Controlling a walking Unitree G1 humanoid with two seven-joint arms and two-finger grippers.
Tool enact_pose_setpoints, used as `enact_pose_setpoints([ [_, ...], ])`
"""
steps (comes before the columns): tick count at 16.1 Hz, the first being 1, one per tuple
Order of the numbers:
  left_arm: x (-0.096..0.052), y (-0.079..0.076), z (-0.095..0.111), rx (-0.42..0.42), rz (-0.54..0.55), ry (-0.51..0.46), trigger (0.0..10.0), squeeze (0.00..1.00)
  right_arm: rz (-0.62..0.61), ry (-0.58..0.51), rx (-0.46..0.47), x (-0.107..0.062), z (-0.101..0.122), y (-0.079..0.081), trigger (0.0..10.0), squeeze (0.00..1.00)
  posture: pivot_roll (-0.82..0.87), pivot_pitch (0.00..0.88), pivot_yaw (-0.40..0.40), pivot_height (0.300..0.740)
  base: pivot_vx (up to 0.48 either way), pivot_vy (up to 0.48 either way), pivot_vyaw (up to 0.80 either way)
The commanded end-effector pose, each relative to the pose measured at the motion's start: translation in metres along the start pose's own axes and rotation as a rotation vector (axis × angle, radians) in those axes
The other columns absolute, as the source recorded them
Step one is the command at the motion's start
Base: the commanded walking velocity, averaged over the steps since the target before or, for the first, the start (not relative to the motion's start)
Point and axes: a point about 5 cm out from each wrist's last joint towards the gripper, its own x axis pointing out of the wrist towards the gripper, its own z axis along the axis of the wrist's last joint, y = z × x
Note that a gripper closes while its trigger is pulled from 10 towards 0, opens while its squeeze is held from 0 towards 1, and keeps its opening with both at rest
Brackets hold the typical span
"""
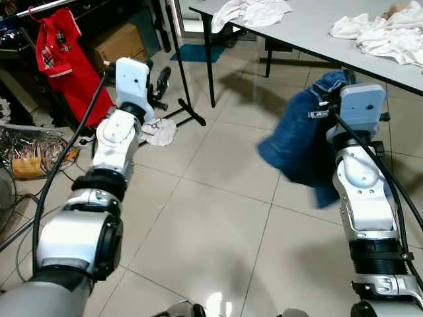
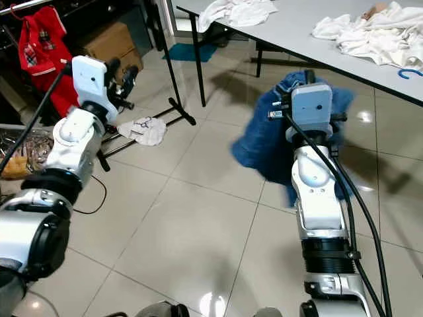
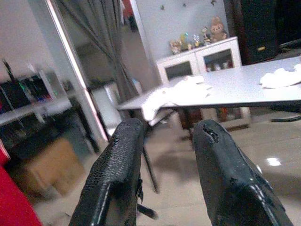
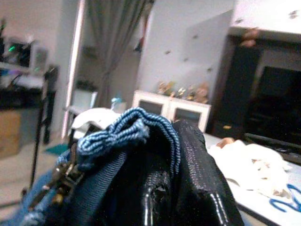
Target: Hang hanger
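the right gripper (image 4: 160,188) is pinching the blue jeans (image 1: 297,142) by a bunched edge, letting them hang above the floor for carrying. the left gripper (image 3: 164,174) is waiting with fingers spread, holding nothing. i cannot make out a hanger in the jeans. the rack (image 1: 182,66) is standing well apart.

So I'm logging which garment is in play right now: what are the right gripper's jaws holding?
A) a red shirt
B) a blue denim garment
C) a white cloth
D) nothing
B: the right gripper has its jaws shut on a fold of the blue denim garment, which hangs from it above the floor; the red shirt hangs on the rack and the white cloths lie on the table.
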Motion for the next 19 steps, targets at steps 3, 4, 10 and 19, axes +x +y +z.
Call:
enact_pose_setpoints([
  [3,-0.02,-0.025,-0.042,-0.11,-0.099,0.159,10.0,0.0,0.06,0.01,-0.018,0.003,0.0,0.005,0.0,0.0,-0.16,0.0,0.161,0.74,0.0,0.0,0.0],
  [4,-0.023,-0.029,-0.046,-0.119,-0.104,0.175,10.0,0.0,0.054,0.014,-0.008,0.003,0.0,0.004,0.0,0.0,-0.16,0.0,0.161,0.74,0.0,0.0,0.0],
  [10,-0.06,-0.038,-0.073,-0.09,0.011,0.227,10.0,0.0,-0.07,0.142,0.273,-0.027,-0.031,0.01,10.0,0.0,-0.13,0.0,0.157,0.74,0.0,0.0,0.0],
  [19,-0.107,-0.068,-0.069,0.065,-0.085,0.163,10.0,0.0,0.064,0.169,0.266,-0.051,-0.041,0.016,10.0,0.0,-0.09,0.0,0.126,0.74,0.0,0.0,0.0],
])
